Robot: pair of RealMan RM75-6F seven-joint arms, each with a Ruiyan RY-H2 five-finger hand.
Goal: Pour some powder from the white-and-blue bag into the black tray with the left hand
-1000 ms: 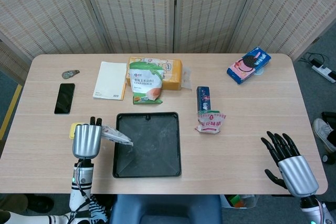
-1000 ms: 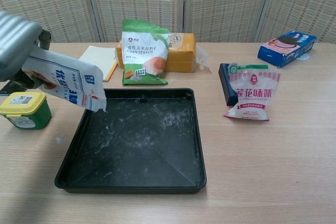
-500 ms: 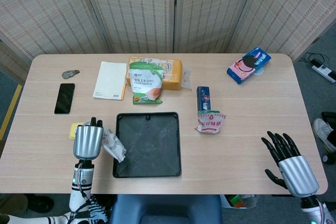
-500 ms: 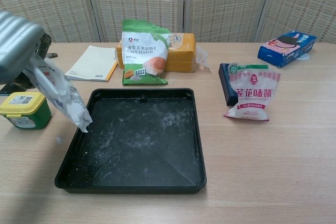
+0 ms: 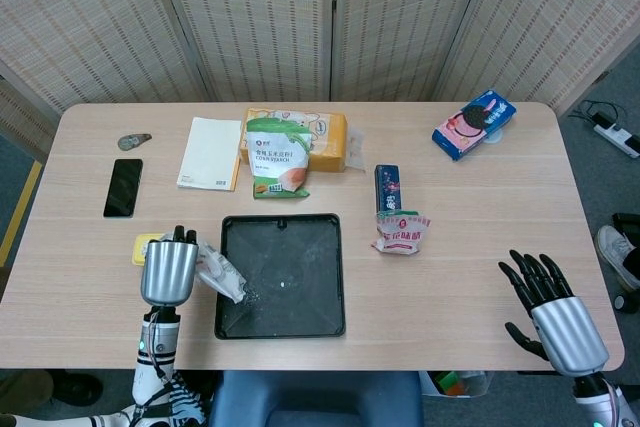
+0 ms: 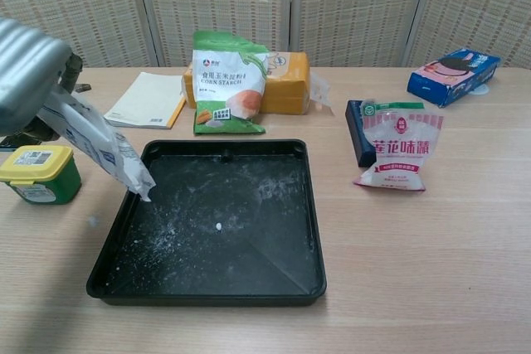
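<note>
My left hand (image 5: 167, 269) (image 6: 25, 72) grips the white-and-blue bag (image 5: 218, 273) (image 6: 101, 152) at the left of the black tray (image 5: 337, 277) (image 6: 315, 230). The bag is tipped with its open corner down over the tray's left edge. White powder (image 6: 218, 226) lies scattered on the tray floor, with a small white lump near the middle. My right hand (image 5: 548, 312) hangs open over the table's front right corner, holding nothing; only the head view shows it.
A yellow-lidded green tub (image 6: 37, 173) stands just left of the tray. Behind the tray are a corn starch bag (image 6: 227, 82), an orange pack (image 6: 286, 82) and a notebook (image 6: 148, 99). A pink-and-white bag (image 6: 397, 149) and dark box lie right; a phone (image 5: 122, 187) far left.
The left hand has turned the bag from lying sideways over the tray to pointing steeply down at its left edge. Fresh powder and a small lump now lie in the tray.
</note>
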